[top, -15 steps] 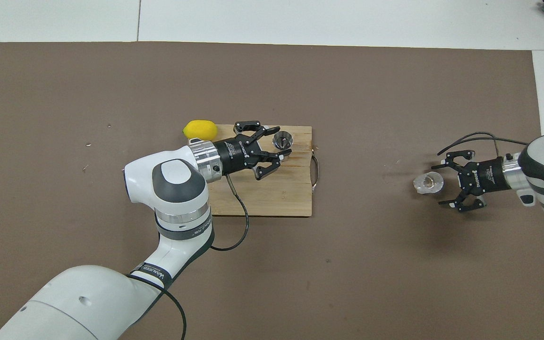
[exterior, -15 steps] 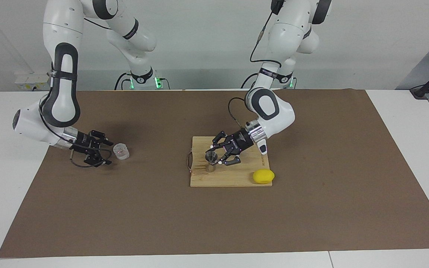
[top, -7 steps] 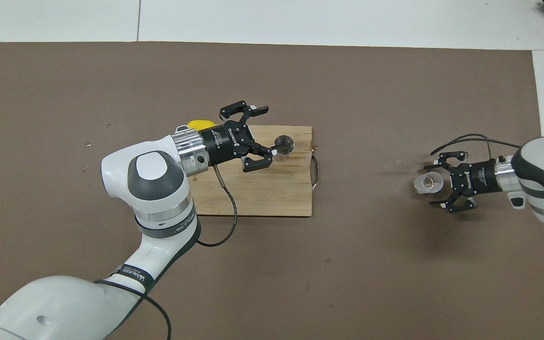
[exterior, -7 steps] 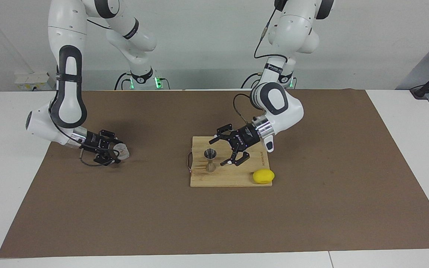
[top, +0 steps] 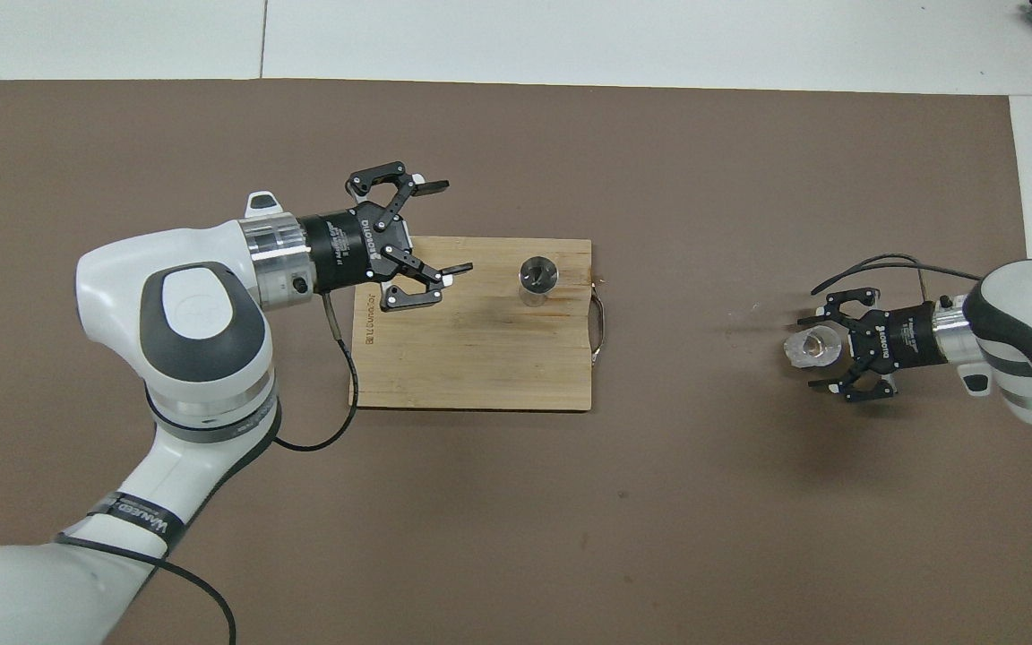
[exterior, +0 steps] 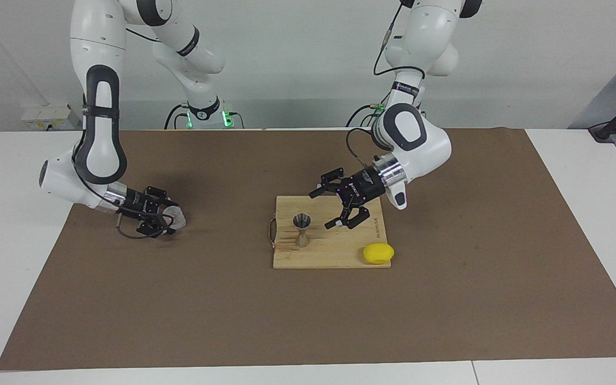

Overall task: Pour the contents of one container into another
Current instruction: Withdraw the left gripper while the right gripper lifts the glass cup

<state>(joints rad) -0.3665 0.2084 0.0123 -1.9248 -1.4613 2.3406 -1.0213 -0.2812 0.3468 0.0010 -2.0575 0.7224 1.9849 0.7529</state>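
Observation:
The small clear glass cup (exterior: 178,219) (top: 810,348) stands on the brown mat toward the right arm's end of the table. My right gripper (exterior: 170,217) (top: 822,352) is low at the mat, open, with a finger on either side of the cup. The silvery hourglass jigger (exterior: 301,230) (top: 537,278) stands upright on the wooden cutting board (exterior: 329,255) (top: 480,358), near the board's handle end. My left gripper (exterior: 321,210) (top: 453,227) hangs open and holds nothing. It is over the board's edge nearer the left arm's end, well apart from the jigger.
A yellow lemon (exterior: 378,253) lies at the board's corner toward the left arm's end; in the overhead view my left wrist covers it. The brown mat (top: 659,502) covers most of the white table. A metal handle (top: 602,327) sticks out from the board toward the cup.
My left gripper let go of the jigger, opened wide and drew back up toward the left arm's end. My right gripper slid forward until its fingers stand around the cup.

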